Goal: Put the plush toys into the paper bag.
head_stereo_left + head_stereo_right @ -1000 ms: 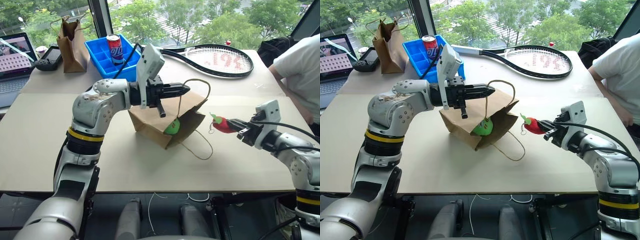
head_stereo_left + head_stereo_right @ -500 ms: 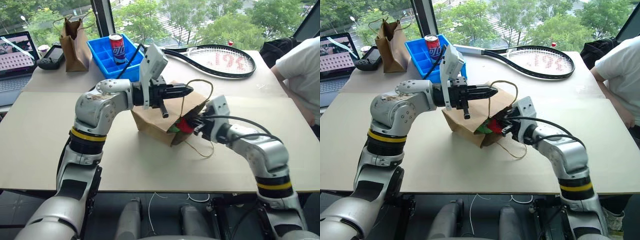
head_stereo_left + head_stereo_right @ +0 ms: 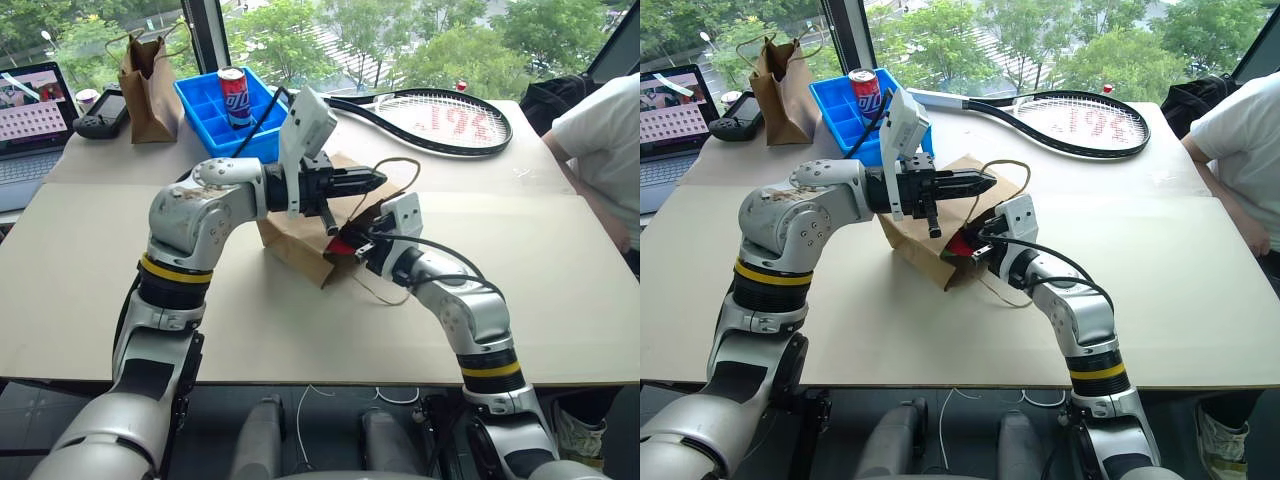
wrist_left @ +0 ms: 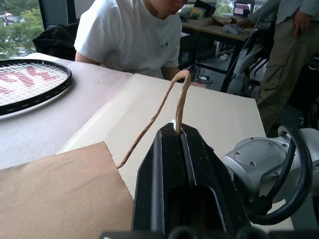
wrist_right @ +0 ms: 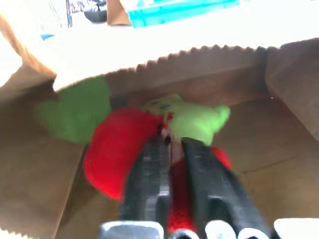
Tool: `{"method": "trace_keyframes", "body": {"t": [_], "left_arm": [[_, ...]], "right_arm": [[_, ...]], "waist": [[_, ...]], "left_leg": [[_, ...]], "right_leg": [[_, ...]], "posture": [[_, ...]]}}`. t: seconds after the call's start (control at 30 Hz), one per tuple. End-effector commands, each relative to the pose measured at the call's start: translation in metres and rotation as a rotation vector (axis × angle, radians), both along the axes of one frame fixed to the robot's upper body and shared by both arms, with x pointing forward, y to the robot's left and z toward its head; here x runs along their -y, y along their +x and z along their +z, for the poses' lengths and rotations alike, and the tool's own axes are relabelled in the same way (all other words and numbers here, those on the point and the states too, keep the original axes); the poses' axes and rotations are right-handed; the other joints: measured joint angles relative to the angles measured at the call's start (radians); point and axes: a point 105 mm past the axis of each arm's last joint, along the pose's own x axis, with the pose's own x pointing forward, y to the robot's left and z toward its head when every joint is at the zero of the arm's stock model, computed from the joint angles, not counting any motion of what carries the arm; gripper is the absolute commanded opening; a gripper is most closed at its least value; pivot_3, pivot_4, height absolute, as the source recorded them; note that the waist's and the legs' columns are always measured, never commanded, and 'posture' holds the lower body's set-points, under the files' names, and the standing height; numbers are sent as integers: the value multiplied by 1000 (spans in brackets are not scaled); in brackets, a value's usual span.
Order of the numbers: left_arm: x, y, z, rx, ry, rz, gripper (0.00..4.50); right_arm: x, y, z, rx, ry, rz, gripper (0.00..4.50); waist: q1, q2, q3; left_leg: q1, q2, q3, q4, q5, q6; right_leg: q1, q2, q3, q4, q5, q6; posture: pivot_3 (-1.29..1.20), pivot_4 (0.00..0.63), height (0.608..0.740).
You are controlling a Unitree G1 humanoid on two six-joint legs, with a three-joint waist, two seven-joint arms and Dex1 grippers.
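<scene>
On the left, the left gripper (image 3: 372, 180) has its two black fingers pressed together on the thin twine loop handle (image 4: 174, 97) of the wide brown kraft paper bag (image 3: 292, 240), and the twine rises straight out from between the fingertips. This pinch holds the upper edge of the bag up, so the bag lies on its side on the pale worktop (image 3: 90, 290) with its mouth facing the right gripper (image 5: 172, 149). That gripper reaches into the mouth, and the small red chili-shaped plush toy (image 5: 117, 149) sits at and around its fingertips, inside the bag walls. The right fingers stand only slightly apart; I cannot tell if they still pinch the toy or have already let it go. The long axis of the chili seems to run roughly along the fingers, with its green stem (image 5: 192, 119) pointing away from them, deeper into the bag. The round bright-green plush toy (image 5: 75, 114) lies just beside the chili, further in than the fingertips. I judge the step in hand is releasing the second toy. The next move calls for spreading the right fingers fully and pulling straight back out without dragging the chili or catching the paper edge.
</scene>
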Motion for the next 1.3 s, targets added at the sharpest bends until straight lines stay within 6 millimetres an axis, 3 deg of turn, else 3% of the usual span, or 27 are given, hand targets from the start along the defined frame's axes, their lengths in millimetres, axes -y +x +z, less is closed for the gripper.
{"method": "trace_keyframes", "body": {"t": [0.03,0.23,0.37,0.63,0.8,0.97,1.03,1.3], "left_arm": [[-3,0,17,61,-27,10,0],[-14,12,28,72,-64,73,0],[-20,16,34,69,-87,92,0],[-22,18,29,66,-75,105,0],[-21,18,29,66,-78,100,0],[-20,18,29,68,-81,98,0],[-19,18,29,69,-83,96,0],[-20,18,30,74,-90,103,0]], "right_arm": [[0,-4,12,42,49,15,2375],[6,-5,5,14,13,-5,4451],[9,-7,13,31,1,-9,4483],[22,-21,52,75,65,27,4483],[57,-40,57,12,19,47,4483],[118,-35,26,-91,-10,-130,4483],[127,-33,6,-120,-62,-146,4483],[106,-6,-47,-178,-59,-131,4483]], "waist": [[-1,0,0],[0,0,0],[0,0,0],[1,0,0],[9,0,0],[13,0,0],[12,0,0],[-9,0,0]], "left_leg": [[0,0,0,0,0,0],[0,0,0,0,0,0],[0,0,0,0,0,0],[0,0,0,-1,0,0],[0,0,0,-1,0,0],[0,0,0,-2,0,0],[0,0,0,-1,0,0],[1,0,0,-1,0,0]], "right_leg": [[0,0,0,0,0,0],[0,0,0,0,0,0],[-1,0,0,0,0,0],[-1,0,0,0,0,0],[0,0,0,-1,0,0],[0,0,0,-2,-4,-6],[0,0,0,-2,-3,-6],[0,0,0,0,-1,0]], "posture": [[0,150,740],[0,150,740],[0,150,740],[0,150,740],[0,150,740],[0,150,740],[0,150,740],[0,150,740]]}}
